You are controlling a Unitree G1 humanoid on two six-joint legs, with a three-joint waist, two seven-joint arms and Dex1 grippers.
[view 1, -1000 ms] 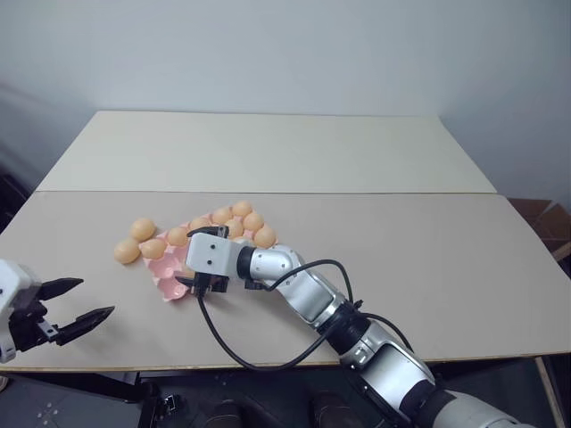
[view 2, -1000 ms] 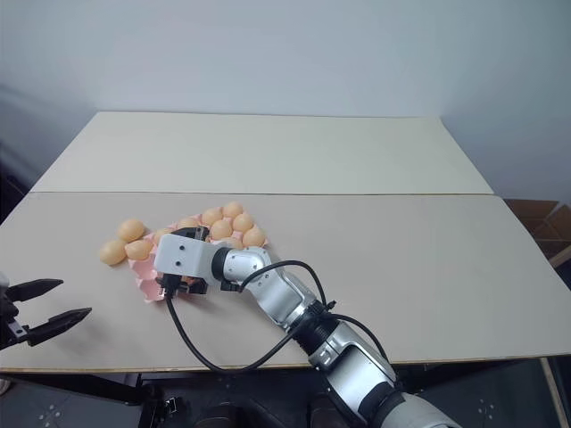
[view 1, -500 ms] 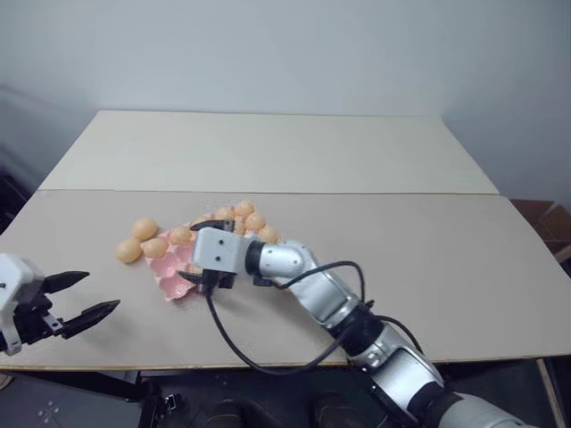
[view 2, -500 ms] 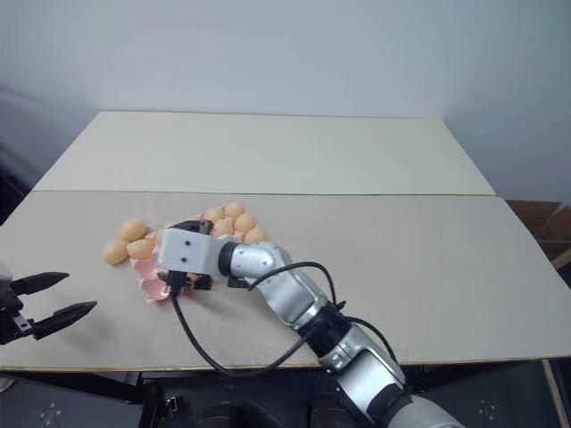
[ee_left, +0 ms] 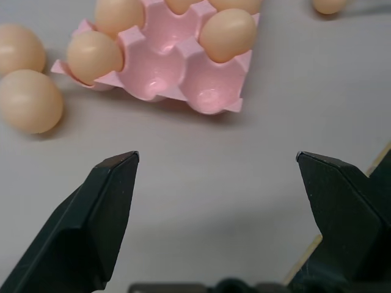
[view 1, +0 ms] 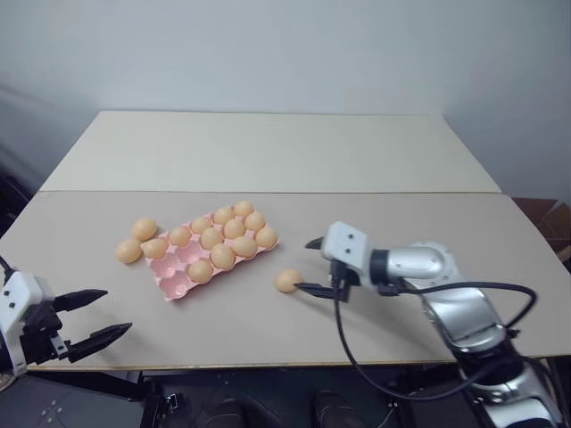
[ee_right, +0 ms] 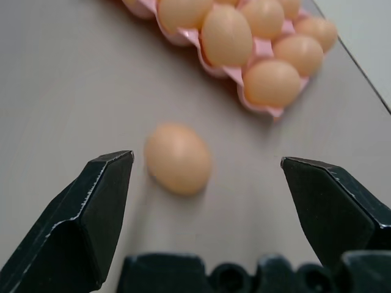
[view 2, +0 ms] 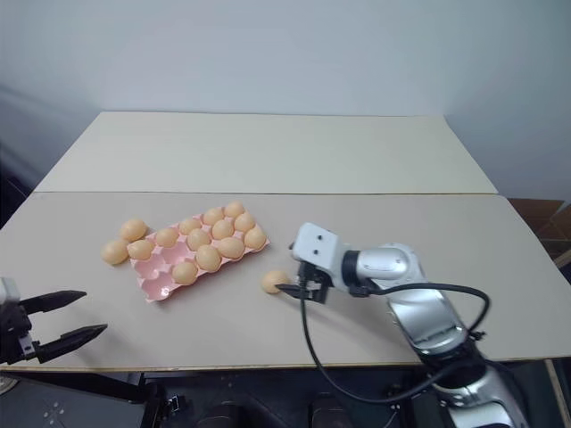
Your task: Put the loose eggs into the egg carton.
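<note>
Head view, egg carton (view 1: 212, 248): we saw it lying pink on the counter (view 1: 419, 223), left of centre, with twelve eggs in its cups.
Head view, loose eggs: we counted two (view 1: 136, 241) touching the carton's far left end and one egg (view 1: 287, 280) on the counter to its right.
Head view, right gripper (view 1: 313, 266): we saw it open, empty, just right of that egg.
Head view, left gripper (view 1: 96, 315): we saw it open, empty, at the near left edge.
Left wrist view: our fingers (ee_left: 107, 201) stood wide apart before the carton's empty end cups.
Right wrist view: our fingers (ee_right: 91, 210) flanked the single egg (ee_right: 178, 158), apart from it.
</note>
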